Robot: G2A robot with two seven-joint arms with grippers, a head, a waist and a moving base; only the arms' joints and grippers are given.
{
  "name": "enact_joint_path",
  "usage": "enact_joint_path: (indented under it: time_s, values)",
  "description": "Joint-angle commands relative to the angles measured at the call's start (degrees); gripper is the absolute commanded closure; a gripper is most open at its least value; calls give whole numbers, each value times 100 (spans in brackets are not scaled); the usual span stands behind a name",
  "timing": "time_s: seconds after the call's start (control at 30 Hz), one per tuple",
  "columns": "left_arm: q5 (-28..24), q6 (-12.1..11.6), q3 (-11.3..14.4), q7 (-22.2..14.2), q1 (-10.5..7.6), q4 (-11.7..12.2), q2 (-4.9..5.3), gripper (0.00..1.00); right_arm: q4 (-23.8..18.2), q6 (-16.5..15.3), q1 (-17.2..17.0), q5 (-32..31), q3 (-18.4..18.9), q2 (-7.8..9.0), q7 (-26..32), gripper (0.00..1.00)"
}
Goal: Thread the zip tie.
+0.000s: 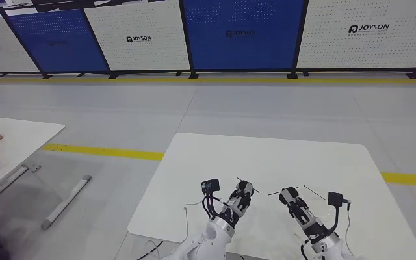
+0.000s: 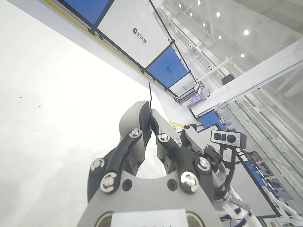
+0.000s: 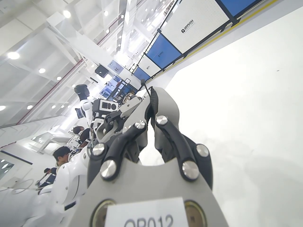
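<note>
At the top view's lower centre, a thin black plastic zip tie (image 2: pixel 150 93) was pinched by the left gripper (image 1: pixel 246 187), a black square-headed tie end (image 3: pixel 143 82) by the right gripper (image 1: pixel 287 193).

Left gripper (image 1: pixel 244 188) and right gripper (image 1: pixel 287 194) side by side over the near end of the table (image 1: pixel 273 156).
They sit near each other without touching; a zip-tie tail (image 2: pixel 150 93) juts beyond the left's fingertips, a zip-tie head (image 3: pixel 143 81) beyond the right's.
</note>
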Motion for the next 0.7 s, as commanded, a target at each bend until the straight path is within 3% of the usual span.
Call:
enact_joint_path:
  time_s: [0.0,0.3,0.43,0.67]
  values:
    - [2,2,7,6,-7,9,-3,100,0,0,0,0,0,0,0,100]
    - [2,2,7,6,-7,9,-3,100,126,-23,-18,347,-64,-80,-201,100]
    - [2,2,7,6,-7,9,-3,100,204,129,-13,148,-276,-176,-571,100]
    - [2,2,7,6,-7,9,-3,100,204,129,-13,148,-276,-176,-571,100]
